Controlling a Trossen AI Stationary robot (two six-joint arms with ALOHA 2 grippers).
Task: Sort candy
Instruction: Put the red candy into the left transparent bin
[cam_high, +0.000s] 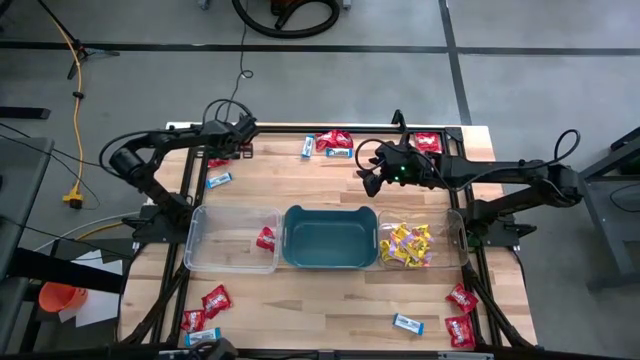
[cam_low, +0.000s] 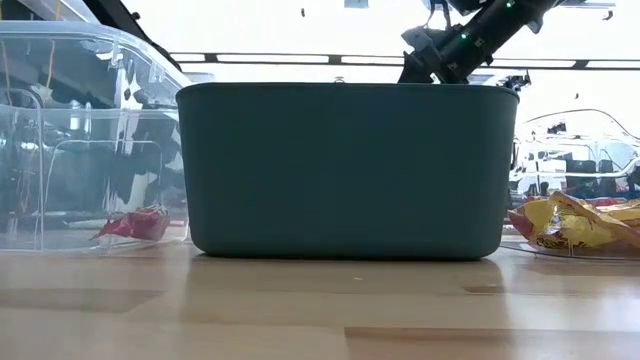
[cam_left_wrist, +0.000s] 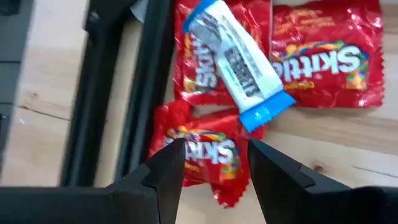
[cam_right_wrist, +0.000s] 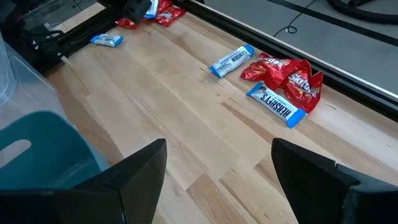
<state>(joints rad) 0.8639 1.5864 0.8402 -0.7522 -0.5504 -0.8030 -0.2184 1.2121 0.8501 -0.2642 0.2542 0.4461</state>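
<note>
Red candy packets (cam_left_wrist: 208, 152) lie at the worktop's (cam_high: 330, 300) far left corner, under the left claw (cam_left_wrist: 214, 165), whose fingers stand apart above one packet without clamping it. Right claw (cam_right_wrist: 214, 171) hovers open above the wood.

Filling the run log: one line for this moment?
left hand: open over red packet | right hand: open, above table, empty | left bin: one red | teal tub: empty | right bin: yellow

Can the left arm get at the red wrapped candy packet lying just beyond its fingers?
Probably yes: the left gripper hangs open right over the red wrapped candy packet, nothing between them. A blue-and-white packet overlaps only its far edge and the packets beyond.
</note>
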